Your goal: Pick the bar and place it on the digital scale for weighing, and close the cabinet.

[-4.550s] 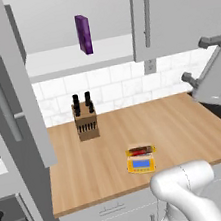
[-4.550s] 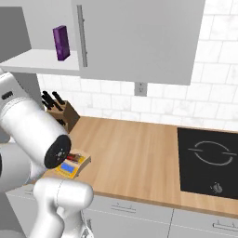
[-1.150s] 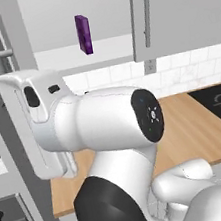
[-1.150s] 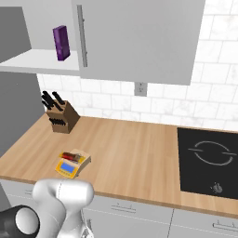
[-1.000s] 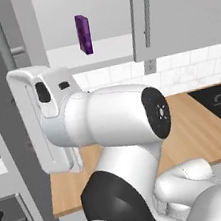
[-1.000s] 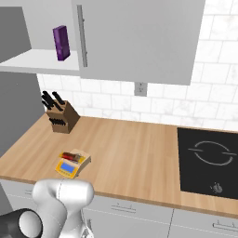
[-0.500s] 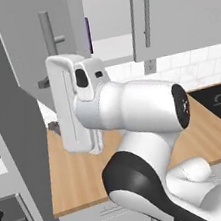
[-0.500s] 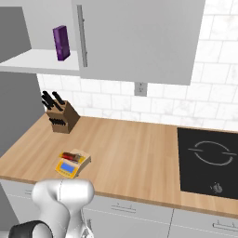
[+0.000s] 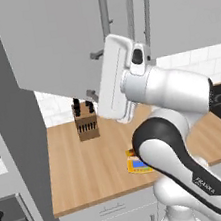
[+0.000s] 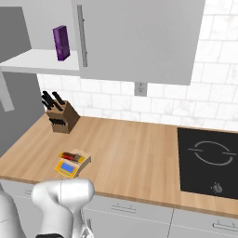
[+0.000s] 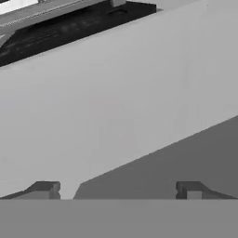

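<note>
The arm is bent up high and the hand is held flat against something. The gripper (image 11: 116,189) is seen with its fingertips (image 11: 45,188) set wide apart, so it seems to be holding nothing.

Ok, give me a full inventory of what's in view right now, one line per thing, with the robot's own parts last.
bar: one, red, lying on the scale.
digital scale: one, yellow-orange, front left of the counter.
cabinet: one, light grey, left door partly open.
purple box: one, on the cabinet shelf.
knife block: one, wooden, back left of the counter.
cooktop: one, black, right of the counter.
counter: one, wooden.
gripper: one, open, fingertips dark, facing the grey door.
</note>
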### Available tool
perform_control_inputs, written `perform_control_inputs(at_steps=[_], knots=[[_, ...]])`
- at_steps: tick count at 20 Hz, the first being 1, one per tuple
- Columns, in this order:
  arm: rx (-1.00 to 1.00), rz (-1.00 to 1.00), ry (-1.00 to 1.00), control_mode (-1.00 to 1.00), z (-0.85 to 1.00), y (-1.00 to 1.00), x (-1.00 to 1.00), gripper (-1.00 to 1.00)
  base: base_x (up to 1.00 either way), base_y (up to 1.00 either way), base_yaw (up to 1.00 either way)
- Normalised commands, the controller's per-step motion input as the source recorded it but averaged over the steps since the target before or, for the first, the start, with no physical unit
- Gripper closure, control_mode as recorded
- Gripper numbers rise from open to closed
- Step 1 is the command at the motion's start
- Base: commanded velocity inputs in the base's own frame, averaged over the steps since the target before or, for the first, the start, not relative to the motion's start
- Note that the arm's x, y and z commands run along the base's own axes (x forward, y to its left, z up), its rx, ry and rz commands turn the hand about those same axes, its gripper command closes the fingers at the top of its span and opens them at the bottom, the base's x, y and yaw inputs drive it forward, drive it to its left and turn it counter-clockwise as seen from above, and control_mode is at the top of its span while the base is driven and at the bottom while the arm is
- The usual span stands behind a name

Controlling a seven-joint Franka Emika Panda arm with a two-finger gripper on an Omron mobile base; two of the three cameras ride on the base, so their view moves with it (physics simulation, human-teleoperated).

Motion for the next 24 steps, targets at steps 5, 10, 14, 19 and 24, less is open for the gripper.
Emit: perform_control_inputs(at_steps=[5, 10, 14, 19, 24], knots=[[0.21, -0.05, 0.0, -1.0, -0.05, -0.87, 1.0, -1.0, 0.0, 0.0, 0.0], [0.17, -0.11, 0.0, -1.0, -0.02, -0.68, 1.0, -1.0, 0.0, 0.0, 0.0], [0.06, -0.23, 0.07, -1.0, 0.0, -0.16, 1.0, -1.0, 0.0, 0.0, 0.0], [0.0, -0.19, 0.16, -1.0, 0.01, 0.0, 1.0, -1.0, 0.0, 0.0, 0.0], [0.05, 0.0, 0.12, -1.0, 0.0, -0.06, 1.0, -1.0, 0.0, 0.0, 0.0]])
